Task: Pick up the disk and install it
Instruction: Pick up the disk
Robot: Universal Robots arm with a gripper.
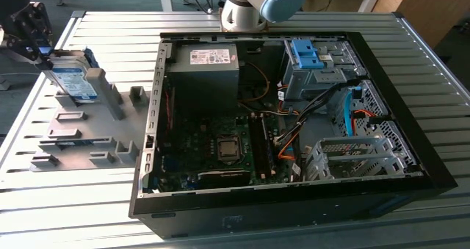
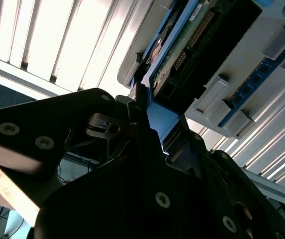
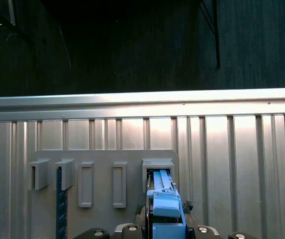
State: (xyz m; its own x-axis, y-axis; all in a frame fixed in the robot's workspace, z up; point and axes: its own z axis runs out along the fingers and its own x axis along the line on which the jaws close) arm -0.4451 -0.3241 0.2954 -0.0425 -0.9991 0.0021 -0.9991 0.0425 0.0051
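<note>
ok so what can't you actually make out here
Exterior view: the tool is cut off by the picture's left edge and covers the top of the disk.
First wrist view: the disk is edge-on, so its faces are hidden.
Second wrist view: the tool's dark body covers part of the disk.

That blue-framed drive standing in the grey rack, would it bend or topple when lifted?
The disk probably stays stiff: it looks like a metal slab with a bare circuit board. Standing on its narrow edge in the grey rack, it might tip if nudged sideways. Its smooth blue bracket may be slightly slippery.
</note>
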